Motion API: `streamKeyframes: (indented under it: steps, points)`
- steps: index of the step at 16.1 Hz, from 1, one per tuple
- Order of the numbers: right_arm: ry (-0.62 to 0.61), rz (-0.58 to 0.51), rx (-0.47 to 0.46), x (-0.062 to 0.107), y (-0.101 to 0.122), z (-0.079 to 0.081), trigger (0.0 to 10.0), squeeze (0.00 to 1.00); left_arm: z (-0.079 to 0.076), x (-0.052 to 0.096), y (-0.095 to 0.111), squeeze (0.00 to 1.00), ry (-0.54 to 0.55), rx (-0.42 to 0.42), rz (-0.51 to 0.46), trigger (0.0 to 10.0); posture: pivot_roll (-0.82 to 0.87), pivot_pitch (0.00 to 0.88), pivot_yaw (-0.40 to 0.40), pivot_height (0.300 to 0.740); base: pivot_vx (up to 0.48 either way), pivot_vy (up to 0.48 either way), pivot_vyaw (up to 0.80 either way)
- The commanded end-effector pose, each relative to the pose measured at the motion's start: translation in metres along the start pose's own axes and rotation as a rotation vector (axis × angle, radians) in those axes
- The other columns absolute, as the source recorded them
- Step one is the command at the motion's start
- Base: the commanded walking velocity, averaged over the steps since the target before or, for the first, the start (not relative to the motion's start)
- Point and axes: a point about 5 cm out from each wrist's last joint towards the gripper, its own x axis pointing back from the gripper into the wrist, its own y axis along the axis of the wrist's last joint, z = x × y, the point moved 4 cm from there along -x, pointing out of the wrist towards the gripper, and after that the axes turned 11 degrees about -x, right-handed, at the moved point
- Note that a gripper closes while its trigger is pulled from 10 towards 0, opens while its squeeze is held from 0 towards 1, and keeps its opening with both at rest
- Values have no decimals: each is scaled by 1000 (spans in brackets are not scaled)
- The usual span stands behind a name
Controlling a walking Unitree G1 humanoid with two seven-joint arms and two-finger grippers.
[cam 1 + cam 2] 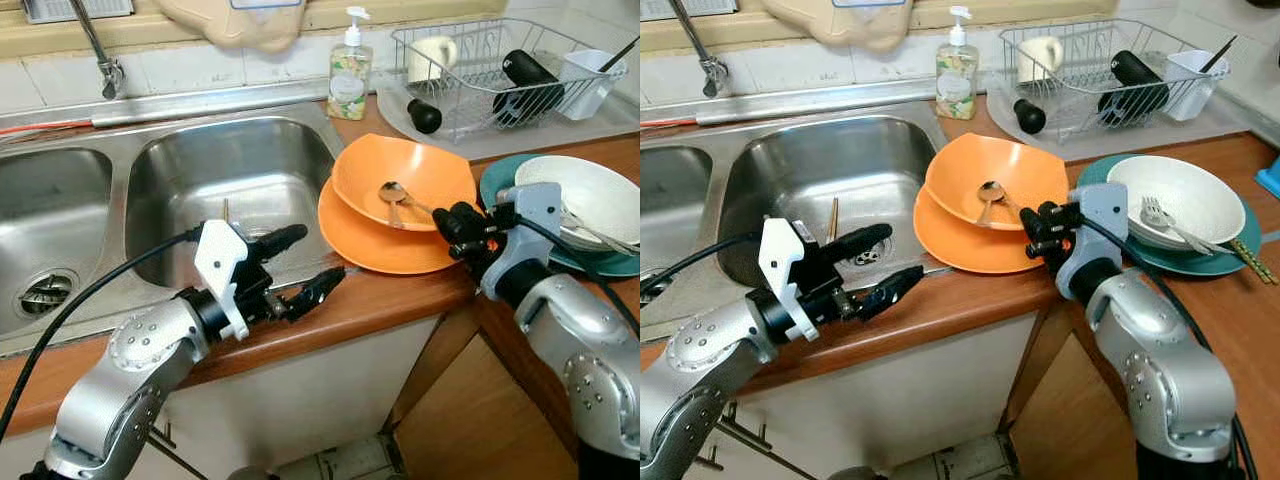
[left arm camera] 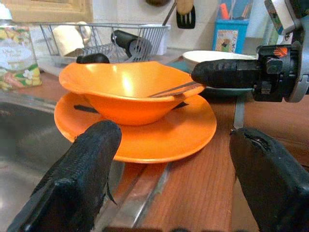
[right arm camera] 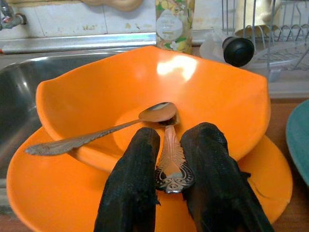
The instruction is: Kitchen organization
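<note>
An orange bowl sits on an orange plate on the wooden counter, just right of the sink. Two metal spoons lie in the bowl. One spoon leans out over the rim. The other spoon has an ornate handle, and my right gripper is shut on that handle at the bowl's near rim. My right gripper reaches in from the right. My left gripper hovers open over the counter's front edge, left of the plate, with nothing between its fingers.
A steel double sink lies to the left with a chopstick in the near basin. A soap bottle and a dish rack stand behind. A white bowl with a fork rests on a teal plate at the right.
</note>
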Motion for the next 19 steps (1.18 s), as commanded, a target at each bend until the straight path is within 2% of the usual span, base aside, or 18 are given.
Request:
streamKeyframes:
  steps: [1, 6, 10, 11, 14, 15, 17, 19]
  points:
    - [-10, 6, -2, -1, 2, -4, 0, 0, 1, -1, 1, 0, 2, -12, -1, 10000, -47, 0, 32, 740, 0, 0, 0]
    - [-48, -43, 17, 1, 13, -12, 0, 0, 1, -3, 2, 0, -9, -24, -5, 10000, -53, 0, 45, 740, 0, 0, 0]
    - [-6, -155, 22, 5, 38, -10, 0, 0, 4, -7, 7, 0, -9, -39, -23, 10000, -50, 0, 50, 740, 0, 0, 0]
    - [-1, -163, 21, 5, 40, -9, 0, 0, 3, -7, 7, 0, -9, -40, -25, 10000, -50, 0, 50, 740, 0, 0, 0]
    - [44, -108, 113, 4, 40, -4, 0, 0, 3, -8, 7, 0, -14, -58, -12, 10000, -48, 0, 43, 740, 0, 0, 0]
    - [46, -116, 109, 4, 43, -3, 0, 0, 4, -9, 8, 0, -10, -77, -12, 10000, -47, 0, 41, 740, 0, 0, 0]
    - [100, -148, 86, 3, 51, 6, 0, 0, 9, -15, 12, 0, -4, -181, -9, 10000, -43, 0, 37, 740, 0, 0, 0]
    - [241, -125, 98, 3, 51, 33, 0, 0, 14, -30, 19, 0, -31, -434, 7, 10000, -44, 0, 35, 740, 0, 0, 0]
